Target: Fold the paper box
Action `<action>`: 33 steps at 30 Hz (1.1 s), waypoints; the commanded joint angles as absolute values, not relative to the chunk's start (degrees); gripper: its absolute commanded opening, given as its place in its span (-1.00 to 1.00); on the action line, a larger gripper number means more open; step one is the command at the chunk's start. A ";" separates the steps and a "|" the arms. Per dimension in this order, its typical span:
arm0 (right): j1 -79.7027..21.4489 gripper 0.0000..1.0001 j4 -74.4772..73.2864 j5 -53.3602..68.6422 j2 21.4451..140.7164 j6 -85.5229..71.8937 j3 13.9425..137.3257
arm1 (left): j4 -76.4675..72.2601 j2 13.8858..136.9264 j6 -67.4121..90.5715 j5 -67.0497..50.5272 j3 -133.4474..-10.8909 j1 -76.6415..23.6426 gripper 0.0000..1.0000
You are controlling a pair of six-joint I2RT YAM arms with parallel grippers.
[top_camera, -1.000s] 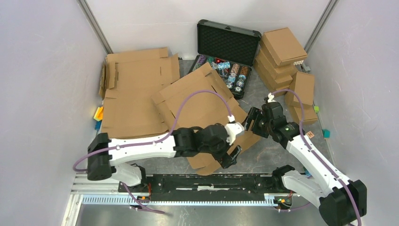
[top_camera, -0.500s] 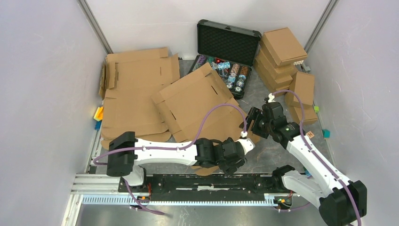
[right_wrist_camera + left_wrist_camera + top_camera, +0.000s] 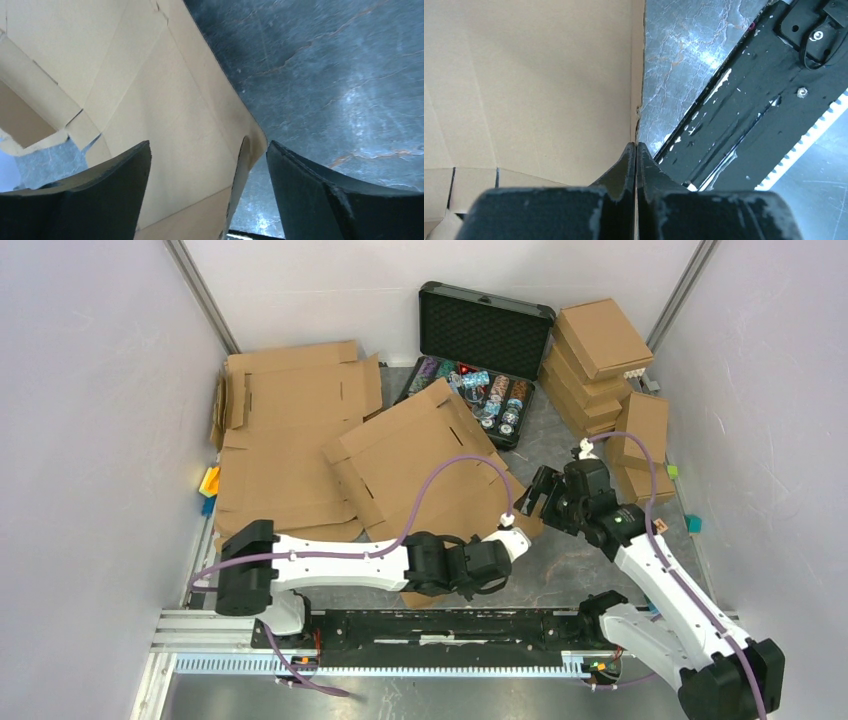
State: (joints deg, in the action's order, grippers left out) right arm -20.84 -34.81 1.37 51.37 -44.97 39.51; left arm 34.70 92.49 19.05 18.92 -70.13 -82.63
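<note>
The paper box (image 3: 420, 460) is a flat brown die-cut cardboard sheet lying at an angle in the middle of the table. My left gripper (image 3: 478, 578) sits at its near edge. In the left wrist view the left gripper (image 3: 636, 146) is shut, with a thin line of cardboard edge pinched between the jaws, and the paper box (image 3: 524, 75) spreads to the left. My right gripper (image 3: 537, 497) is at the sheet's right corner. In the right wrist view the right gripper (image 3: 209, 145) is open, and a curled corner of the paper box (image 3: 165, 110) lies between its fingers.
A black foam-lined case (image 3: 485, 335) with colourful chips stands at the back. Folded brown boxes (image 3: 600, 350) are stacked at the back right. More flat cardboard sheets (image 3: 285, 440) lie at the left, with coloured blocks (image 3: 209, 480) beside them. The black rail (image 3: 450, 625) runs along the near edge.
My left arm swung down to the sheet's near edge and its gripper closed on that edge. My right gripper shifted slightly right and opened a little wider.
</note>
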 commanded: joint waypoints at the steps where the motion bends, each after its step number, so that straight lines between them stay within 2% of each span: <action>1: -20.47 0.89 -35.64 -5.81 48.28 -42.75 42.27 | 34.63 86.26 21.78 19.71 -69.73 -82.66 -0.96; 6: -20.39 0.96 -37.09 -11.84 44.29 -39.60 42.45 | 35.16 85.56 24.15 18.81 -71.72 -80.84 -0.96; 13: -20.37 0.96 -37.23 -17.86 35.80 -30.75 43.92 | 33.29 86.80 27.47 9.52 -76.91 -74.93 -0.96; 21: -20.44 0.96 -29.68 -14.28 19.46 -21.99 40.13 | 25.23 87.60 35.48 -2.96 -82.31 -66.95 -0.96; 27: -20.39 0.96 -28.80 -1.87 20.40 -18.11 41.35 | 10.54 88.03 47.26 -10.41 -78.83 -60.25 -0.96; 33: -20.43 0.96 -25.71 14.34 21.83 -17.05 39.99 | -6.66 87.07 58.98 -9.89 -70.24 -55.40 -0.95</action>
State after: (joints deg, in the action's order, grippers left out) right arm -20.47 -29.85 1.04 20.69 -19.35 40.69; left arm 8.73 87.66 47.55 -7.97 -74.76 -57.67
